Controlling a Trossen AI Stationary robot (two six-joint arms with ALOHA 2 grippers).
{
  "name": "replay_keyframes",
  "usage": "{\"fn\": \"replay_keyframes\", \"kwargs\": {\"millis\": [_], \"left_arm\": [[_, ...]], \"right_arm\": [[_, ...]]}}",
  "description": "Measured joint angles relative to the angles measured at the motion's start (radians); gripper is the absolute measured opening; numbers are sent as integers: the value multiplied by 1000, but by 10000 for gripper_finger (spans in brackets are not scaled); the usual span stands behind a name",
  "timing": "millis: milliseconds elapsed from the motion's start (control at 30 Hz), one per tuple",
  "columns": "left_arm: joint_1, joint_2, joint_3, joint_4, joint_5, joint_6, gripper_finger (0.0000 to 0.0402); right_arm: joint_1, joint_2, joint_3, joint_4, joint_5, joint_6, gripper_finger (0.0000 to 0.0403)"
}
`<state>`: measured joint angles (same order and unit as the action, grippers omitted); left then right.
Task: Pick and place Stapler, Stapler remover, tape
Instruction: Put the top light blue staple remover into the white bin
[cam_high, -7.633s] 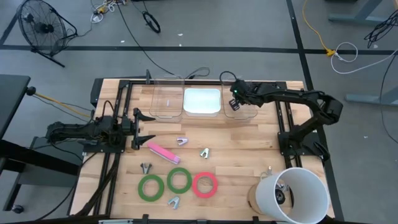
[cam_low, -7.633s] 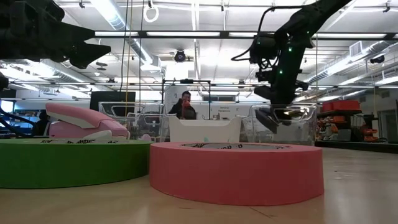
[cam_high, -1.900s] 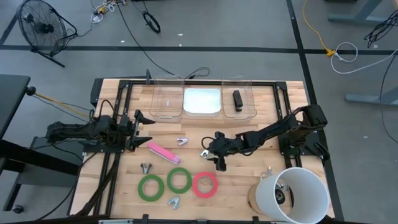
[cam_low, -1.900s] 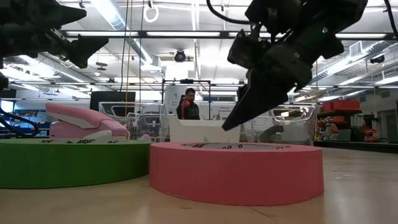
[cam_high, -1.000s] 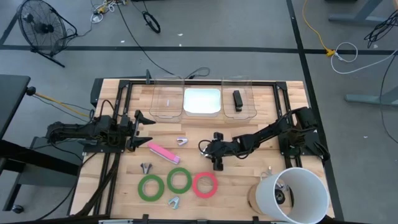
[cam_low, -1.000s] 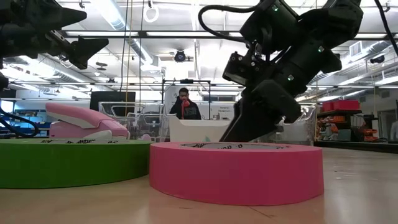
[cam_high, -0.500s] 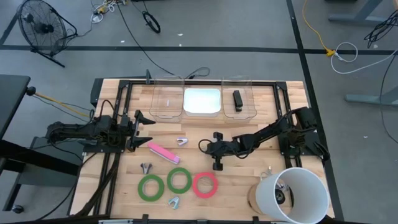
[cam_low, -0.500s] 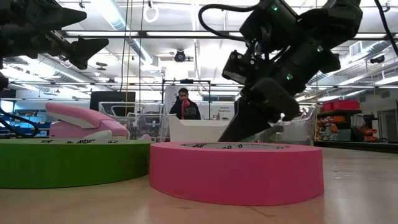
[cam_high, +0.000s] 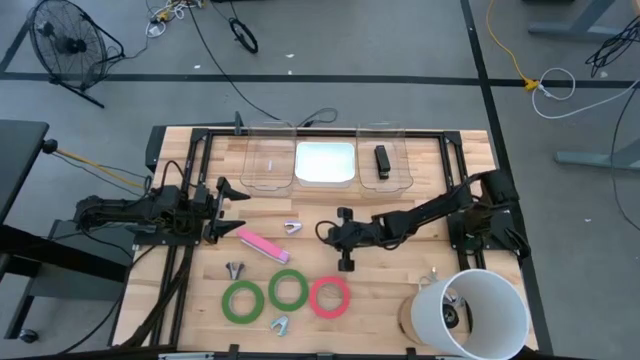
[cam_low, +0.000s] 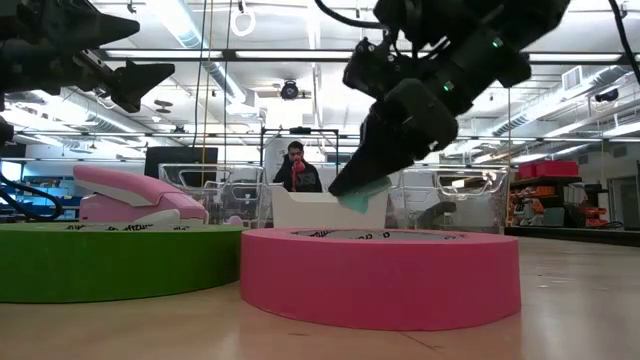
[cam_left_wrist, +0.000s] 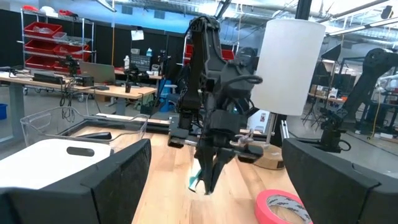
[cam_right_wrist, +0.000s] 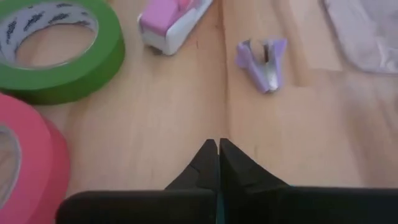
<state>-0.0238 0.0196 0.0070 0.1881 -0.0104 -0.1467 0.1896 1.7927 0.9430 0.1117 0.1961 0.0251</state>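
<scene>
My right gripper (cam_high: 336, 237) hangs over the table's middle, shut on a small teal staple remover (cam_low: 365, 194), which also shows in the left wrist view (cam_left_wrist: 196, 180). A pink stapler (cam_high: 263, 245) and a purple staple remover (cam_high: 292, 228) lie to its left. Two green tape rolls (cam_high: 243, 301) (cam_high: 288, 289) and a pinkish red roll (cam_high: 329, 297) lie flat near the front. A black stapler (cam_high: 382, 158) lies in the far right clear bin (cam_high: 400, 175). My left gripper (cam_high: 234, 207) waits open at the table's left. My right gripper pinches the teal staple remover (cam_low: 362, 198) between its two fingers, at their free ends. The fingers slant down from the table's right side. The remover is lifted clear of the table, above the level of the red roll's top.
A clear bin (cam_high: 267, 165) and a white tray (cam_high: 325, 163) stand at the far edge. Two more staple removers (cam_high: 235, 269) (cam_high: 279, 323) lie near the green rolls. A big white cylinder (cam_high: 480, 315) stands at the front right. A person shows in the room beyond.
My right gripper has risen from the table and gone slightly toward the left edge, taking the teal staple remover up with it; the remover now hangs clear of the wood.
</scene>
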Motion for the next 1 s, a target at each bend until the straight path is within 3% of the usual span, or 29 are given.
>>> {"fn": "replay_keyframes", "kwargs": {"millis": [267,667,1000], "left_arm": [[0,0,0,-4,-4,0,367],[0,9,0,-9,-8,1,367],[0,9,0,-10,-8,2,367]], "right_arm": [[-122,-49,46,-66,17,-79,0],[-381,-66,214,-134,-110,-176,0],[-496,-66,318,-154,-188,-185,0]]}}
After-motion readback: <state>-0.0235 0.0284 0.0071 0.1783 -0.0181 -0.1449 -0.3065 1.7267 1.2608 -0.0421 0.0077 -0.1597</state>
